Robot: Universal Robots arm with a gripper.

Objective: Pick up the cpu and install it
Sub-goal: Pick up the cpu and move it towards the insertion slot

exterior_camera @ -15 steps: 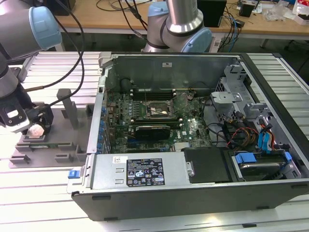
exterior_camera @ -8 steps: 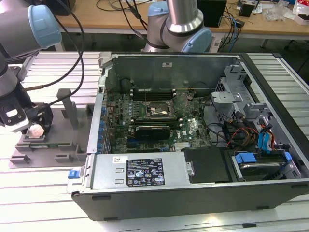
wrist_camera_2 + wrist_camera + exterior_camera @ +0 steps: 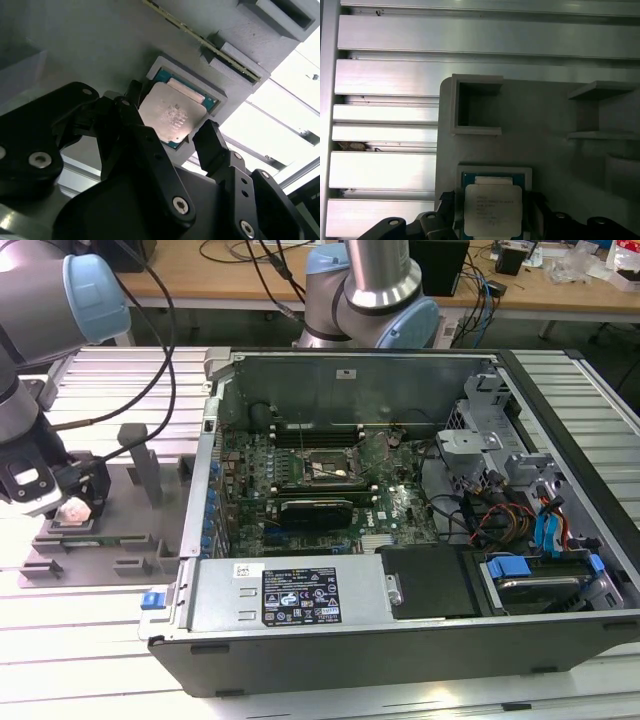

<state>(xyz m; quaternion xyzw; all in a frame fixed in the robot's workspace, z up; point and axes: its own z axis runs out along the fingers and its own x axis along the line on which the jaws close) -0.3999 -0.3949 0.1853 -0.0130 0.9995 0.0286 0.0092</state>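
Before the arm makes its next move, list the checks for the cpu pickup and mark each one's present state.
1. cpu lying flat in its recess in the fixture tray: ok.
2. gripper centred over the cpu: ok.
3. fingers open, one on each side of the cpu: ok.
4. Fingers low enough to catch the cpu's edges: cannot tell.
5. socket in the computer case open and empty: cannot tell.

The small, flat, square, silver-topped cpu lies level, lid up; a green edge rims the lid; it sits in a square pocket of the grey plastic fixture tray.
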